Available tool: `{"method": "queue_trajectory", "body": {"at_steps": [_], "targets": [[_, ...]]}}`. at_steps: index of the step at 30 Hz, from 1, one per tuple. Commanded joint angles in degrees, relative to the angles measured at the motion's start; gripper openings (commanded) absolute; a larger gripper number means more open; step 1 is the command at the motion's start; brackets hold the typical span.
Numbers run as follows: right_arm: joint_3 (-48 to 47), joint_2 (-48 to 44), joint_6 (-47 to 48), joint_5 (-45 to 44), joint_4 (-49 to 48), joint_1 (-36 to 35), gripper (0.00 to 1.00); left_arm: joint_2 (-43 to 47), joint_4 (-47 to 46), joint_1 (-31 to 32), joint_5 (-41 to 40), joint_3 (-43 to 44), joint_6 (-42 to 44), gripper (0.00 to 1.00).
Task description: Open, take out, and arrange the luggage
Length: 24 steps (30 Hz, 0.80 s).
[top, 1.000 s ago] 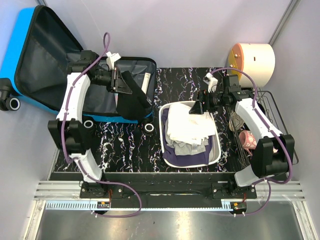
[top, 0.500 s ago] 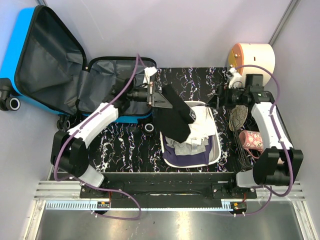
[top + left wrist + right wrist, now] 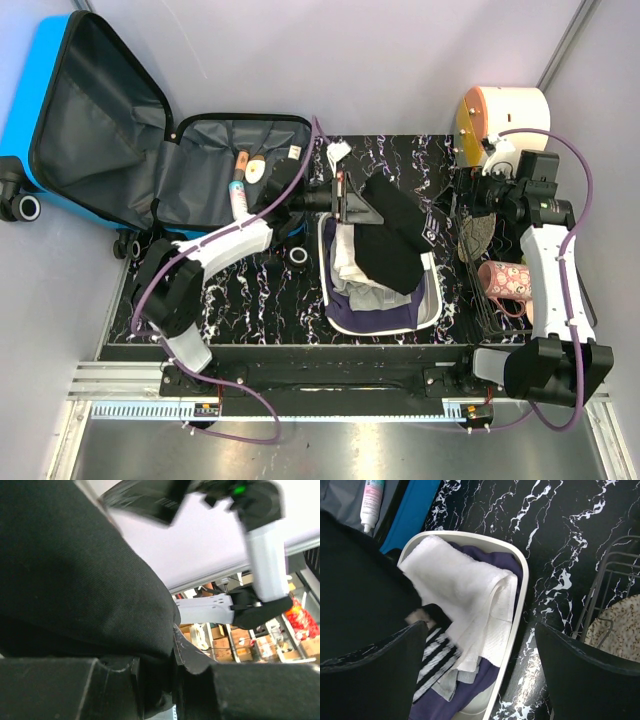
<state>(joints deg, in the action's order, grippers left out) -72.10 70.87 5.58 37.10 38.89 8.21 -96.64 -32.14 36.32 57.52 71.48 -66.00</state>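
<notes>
Luggage [image 3: 110,130] lies open at the far left of the desk [image 3: 250,290], well left of the left gripper [image 3: 353,203]. That gripper is nearly closed, pinching a black garment [image 3: 395,240] that hangs over the white basin [image 3: 326,270], its length running far-left to near-right. The right gripper [image 3: 467,195], wide open and empty, sits off the basin's far right corner.

White basin [image 3: 470,533] mid-table [image 3: 250,285], white towel [image 3: 465,585] and purple cloth [image 3: 375,312] inside — black garment [image 3: 395,235] over it. Three o'clock: wire rack [image 3: 480,310], pink mug [image 3: 503,280]. One o'clock — cream drum [image 3: 515,112].
</notes>
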Motion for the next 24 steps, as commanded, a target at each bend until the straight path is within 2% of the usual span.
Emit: {"method": "queue_trajectory", "body": {"at_steps": [1, 4, 7, 9, 11, 13, 15, 16, 17, 19, 22, 24], "targets": [[-1.21, -0.65, -0.57, -0.9, -0.4, 0.32, 0.98, -4.69, -4.24, -0.1, -4.6, -9.59, 0.34, 0.0], [-0.07, -0.03, -0.75, 1.73, 0.65, 0.32, 0.95, -7.68, -3.2, -0.72, -5.65, -15.31, 0.95, 0.0], [1.78, -0.12, -2.15, 9.11, 0.05, 0.23, 0.92, -7.77, 4.59, -1.07, -7.59, -16.38, 6.57, 0.03], [2.74, -0.03, -3.03, 14.12, -0.31, -0.64, 0.91, -7.6, 7.7, -0.98, -8.38, -15.68, 9.29, 0.12], [3.36, -0.21, -2.25, 17.38, -0.05, -2.83, 0.9, -7.07, 10.16, -1.07, -8.56, -14.97, 11.23, 0.34], [4.42, -0.73, -1.02, 17.65, 0.57, -4.51, 0.9, -5.76, 14.79, -1.25, -7.86, -13.31, 14.39, 0.48], [5.38, -1.08, 0.91, 17.48, 1.27, -7.06, 0.9, -0.41, 19.02, -1.68, -8.29, -12.51, 22.37, 0.55], [5.73, -1.52, 1.44, 17.3, 1.36, -7.76, 0.9, 1.78, 24.09, -1.95, -9.86, -12.42, 25.62, 0.66], [6.0, -1.7, 2.23, 17.39, 1.71, -7.85, 0.9, 6.68, 26.4, -2.12, -10.31, -11.99, 31.4, 0.72], [6.44, -2.05, 4.87, 17.3, 2.24, -11.1, 0.9, 10.84, 34.4, -3.79, -12.15, -11.11, 36.35, 0.86], [6.79, -1.97, 7.77, 16.26, 1.54, -14.79, 0.91, 15.95, 44.16, -8.26, -12.51, -8.47, 43.92, 0.94], [6.62, -1.18, 9.52, 15.55, 0.14, -17.86, 0.91, 17.44, 50.21, -13.71, -11.64, -6.8, 48.05, 0.99]]}}
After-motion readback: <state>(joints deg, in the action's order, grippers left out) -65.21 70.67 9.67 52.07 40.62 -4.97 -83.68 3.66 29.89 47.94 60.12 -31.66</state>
